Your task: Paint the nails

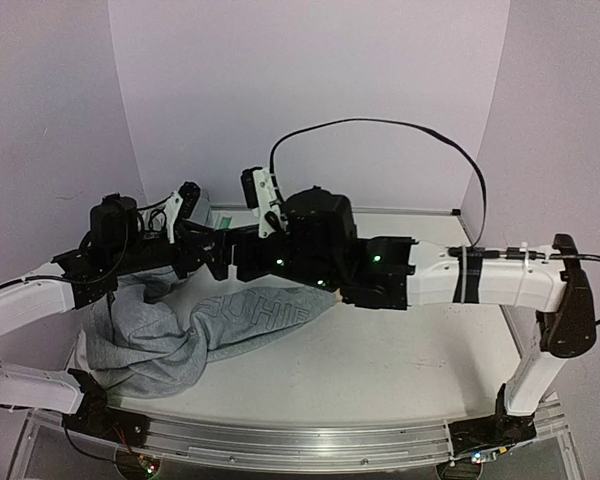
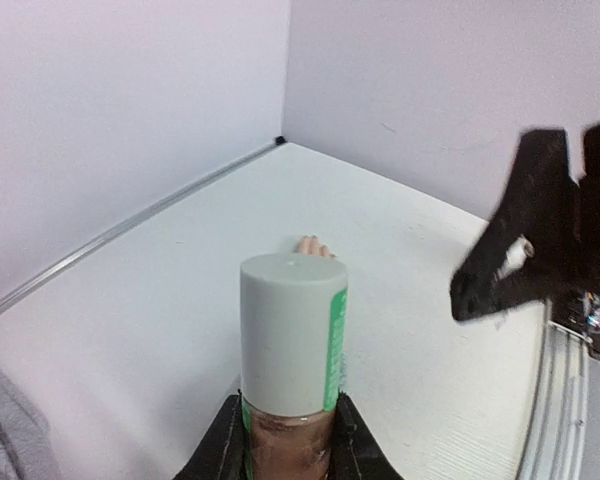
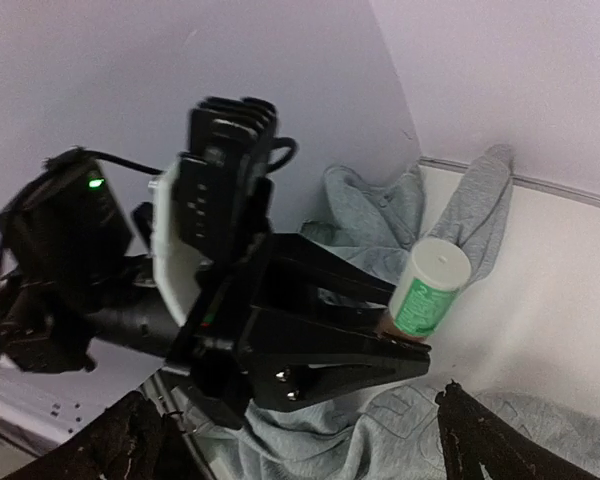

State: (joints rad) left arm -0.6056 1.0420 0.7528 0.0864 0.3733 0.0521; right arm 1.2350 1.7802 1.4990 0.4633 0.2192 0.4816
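My left gripper (image 2: 285, 418) is shut on a small nail polish bottle (image 2: 292, 335) with a pale grey-green cap and a green label, gripping its brownish glass body upright. Just behind the cap, the peach fingertips of the mannequin hand (image 2: 313, 246) peek out on the white table; the nails are too small to make out. In the right wrist view the same bottle (image 3: 428, 290) sits at the tip of the left gripper's black fingers (image 3: 380, 355). My right gripper (image 3: 310, 450) is open wide, close in front of the bottle and holding nothing.
A grey sweatshirt (image 1: 170, 335) lies crumpled over the left half of the white table (image 1: 400, 360), under both wrists. The right arm (image 1: 480, 275) reaches across from the right. Purple walls close in the back and sides. A metal rail (image 1: 310, 445) runs along the near edge.
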